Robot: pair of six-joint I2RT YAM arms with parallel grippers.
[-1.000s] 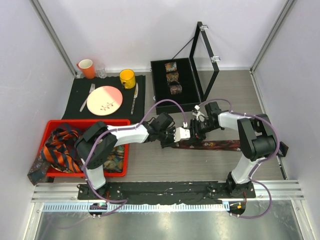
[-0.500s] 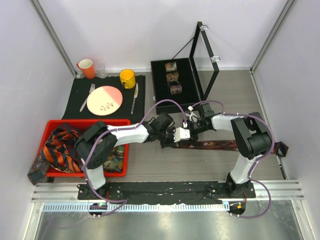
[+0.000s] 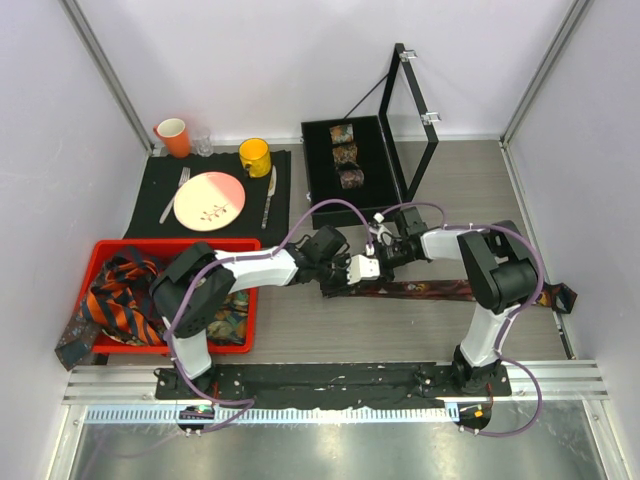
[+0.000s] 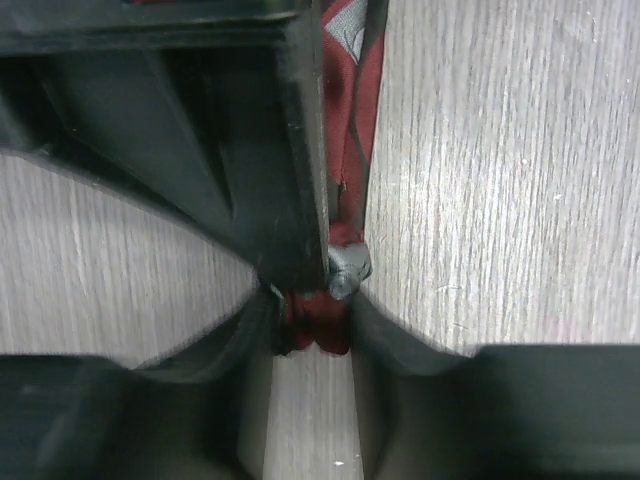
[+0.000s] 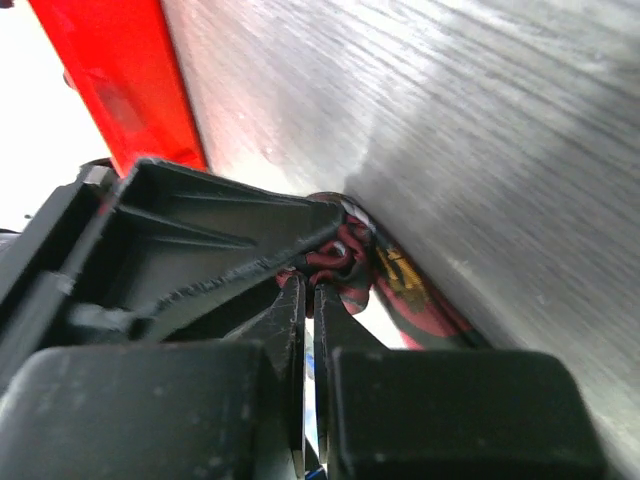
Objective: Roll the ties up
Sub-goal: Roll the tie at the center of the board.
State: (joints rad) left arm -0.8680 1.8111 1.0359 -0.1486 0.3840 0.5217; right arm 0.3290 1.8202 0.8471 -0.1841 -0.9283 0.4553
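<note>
A dark red-brown patterned tie (image 3: 430, 290) lies flat on the wood table, stretching right from the two grippers. My left gripper (image 3: 340, 280) is opening at its left end, and the left wrist view shows the red fabric (image 4: 345, 150) between the fingertips (image 4: 315, 320). My right gripper (image 3: 365, 268) meets it from the right, jaws nearly together on the bunched tie end (image 5: 340, 262). Three rolled ties (image 3: 345, 155) sit in a black box. Orange-navy striped ties (image 3: 125, 295) fill the red bin.
The red bin (image 3: 245, 300) stands left of the arms, its corner in the right wrist view (image 5: 120, 80). The black box (image 3: 320, 190) has an open framed lid (image 3: 415, 120). A place mat holds a plate (image 3: 209, 199), cutlery, a yellow mug (image 3: 255, 156) and an orange cup (image 3: 173, 135).
My right gripper has moved left along the tie and closed in on the left gripper at the tie's end. The left arm has held still.
</note>
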